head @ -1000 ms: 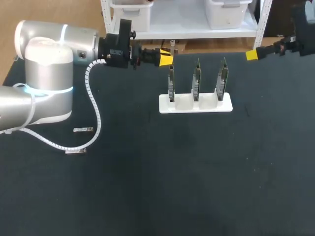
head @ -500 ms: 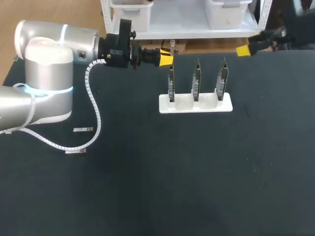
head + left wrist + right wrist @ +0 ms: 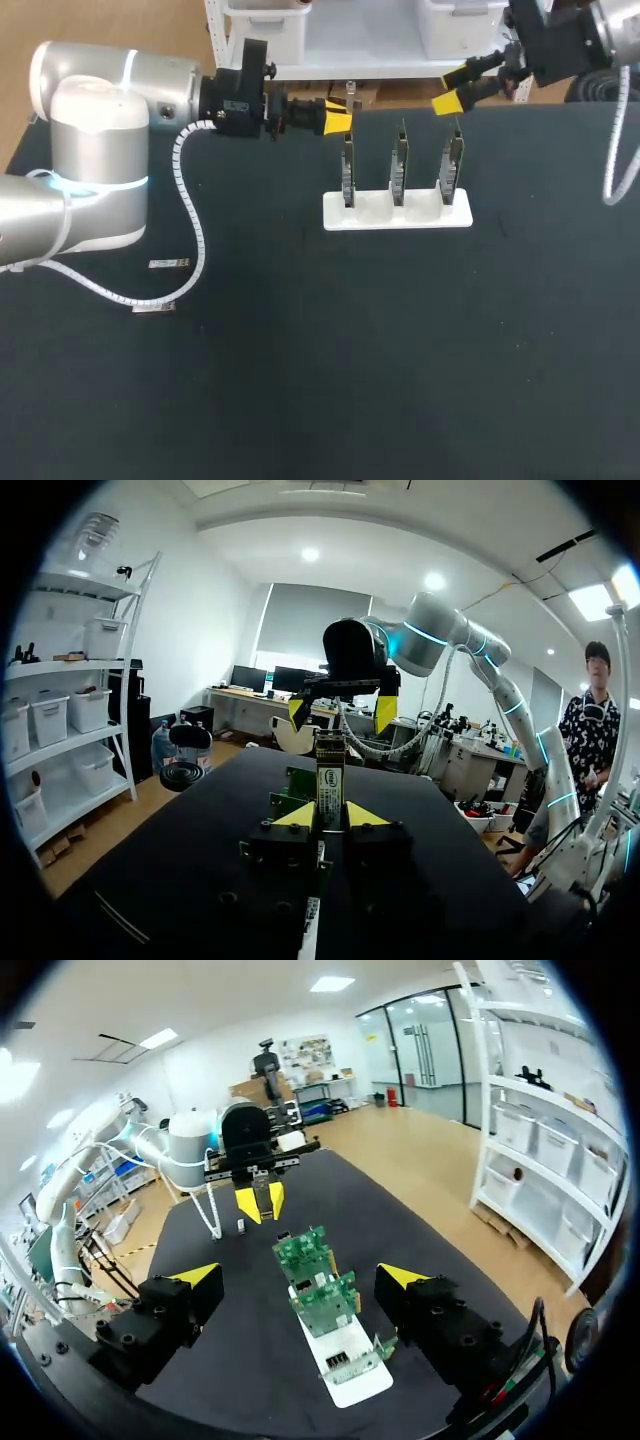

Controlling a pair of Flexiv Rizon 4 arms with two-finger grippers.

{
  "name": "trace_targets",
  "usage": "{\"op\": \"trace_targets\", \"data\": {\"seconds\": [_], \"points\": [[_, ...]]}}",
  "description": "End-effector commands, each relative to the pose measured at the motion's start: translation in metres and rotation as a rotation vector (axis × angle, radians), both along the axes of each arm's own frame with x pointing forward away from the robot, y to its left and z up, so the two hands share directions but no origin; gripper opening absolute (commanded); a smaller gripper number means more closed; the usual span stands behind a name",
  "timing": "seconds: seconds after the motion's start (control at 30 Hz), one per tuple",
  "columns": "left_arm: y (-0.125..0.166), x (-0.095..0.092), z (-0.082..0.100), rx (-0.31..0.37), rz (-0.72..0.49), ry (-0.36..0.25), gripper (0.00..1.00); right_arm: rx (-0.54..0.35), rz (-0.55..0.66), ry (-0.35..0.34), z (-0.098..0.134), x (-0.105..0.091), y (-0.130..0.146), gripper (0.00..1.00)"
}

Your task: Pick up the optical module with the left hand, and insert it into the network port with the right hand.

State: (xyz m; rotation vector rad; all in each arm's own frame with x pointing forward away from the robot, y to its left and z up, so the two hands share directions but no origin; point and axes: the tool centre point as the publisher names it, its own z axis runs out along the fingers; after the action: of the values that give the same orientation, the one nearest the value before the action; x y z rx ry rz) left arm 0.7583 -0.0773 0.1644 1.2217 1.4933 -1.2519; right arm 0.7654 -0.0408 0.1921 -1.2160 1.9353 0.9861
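My left gripper (image 3: 340,114) hovers behind the left end of the white stand (image 3: 370,214), shut on a small metal optical module (image 3: 351,99). In the left wrist view the module (image 3: 329,780) stands upright between the yellow fingertips (image 3: 297,816). The stand holds three upright green network cards (image 3: 399,165). My right gripper (image 3: 452,88) is open above and behind the rightmost card, nothing between its fingers. In the right wrist view its open gripper (image 3: 298,1278) looks down the row of cards (image 3: 322,1290) toward my left gripper (image 3: 258,1200).
Two spare modules (image 3: 168,263) (image 3: 153,308) lie flat on the black table at the left, by my left arm's white cable (image 3: 192,225). The table in front of the stand is bare black surface.
My right arm has swung in from the far right edge toward the stand, its gripper staying open. The left arm and its module have not moved.
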Motion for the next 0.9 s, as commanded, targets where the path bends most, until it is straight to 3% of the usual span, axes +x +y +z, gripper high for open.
{"op": "trace_targets", "data": {"seconds": [0.03,0.37,0.9], "points": [[0.000,-0.001,0.000,0.000,0.002,-0.001,0.00,0.032,0.123,0.033,-0.001,0.008,0.009,1.00],[0.000,-0.001,0.000,0.000,0.002,-0.001,0.00,-0.024,0.298,-0.002,0.001,0.009,0.031,1.00],[0.000,-0.001,0.000,0.000,0.002,-0.001,0.00,-0.033,0.316,-0.049,-0.003,0.010,0.061,1.00]]}}
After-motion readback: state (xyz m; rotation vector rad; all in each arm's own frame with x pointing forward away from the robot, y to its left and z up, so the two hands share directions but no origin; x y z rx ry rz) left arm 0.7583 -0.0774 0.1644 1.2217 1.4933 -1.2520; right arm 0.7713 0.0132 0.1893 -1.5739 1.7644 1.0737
